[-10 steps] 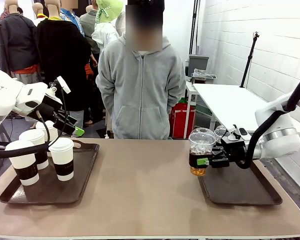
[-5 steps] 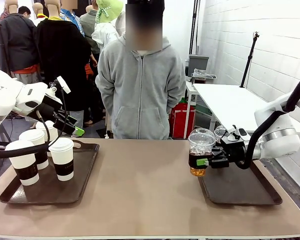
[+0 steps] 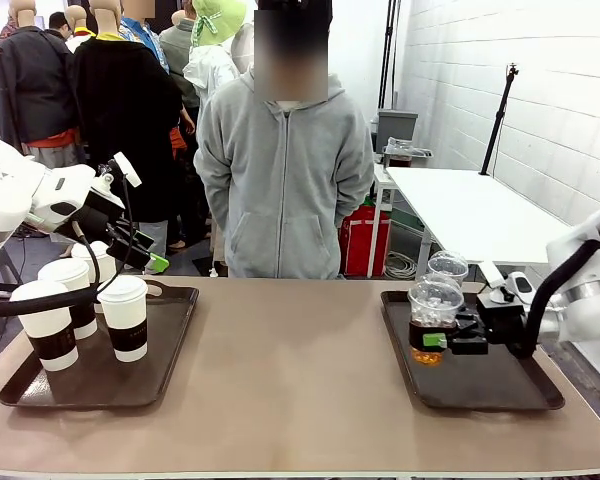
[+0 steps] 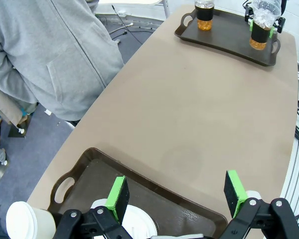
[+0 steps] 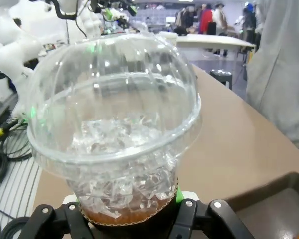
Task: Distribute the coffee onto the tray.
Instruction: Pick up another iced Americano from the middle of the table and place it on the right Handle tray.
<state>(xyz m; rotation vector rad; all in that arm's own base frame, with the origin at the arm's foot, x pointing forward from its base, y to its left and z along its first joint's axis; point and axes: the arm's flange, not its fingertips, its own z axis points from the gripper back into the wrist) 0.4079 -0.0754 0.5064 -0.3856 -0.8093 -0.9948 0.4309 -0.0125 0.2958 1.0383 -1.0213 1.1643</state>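
Gripping an iced coffee (image 3: pixel 433 322) over the right tray (image 3: pixel 480 385), our right gripper (image 3: pixel 448 341) is clamping it. We are holding our left gripper (image 4: pixel 177 194) wide open, grasping nothing, above the paper cups (image 3: pixel 123 317).

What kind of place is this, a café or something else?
Probably a robot lab or test hall, not a café: white robot arm, plain brown table with trays, bare white block wall.

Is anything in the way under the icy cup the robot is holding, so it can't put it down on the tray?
Nothing visible is. The right gripper holds the iced coffee cup over a bare part of the right tray. The other dome-lidded cup stands farther back on that tray, apart from it.
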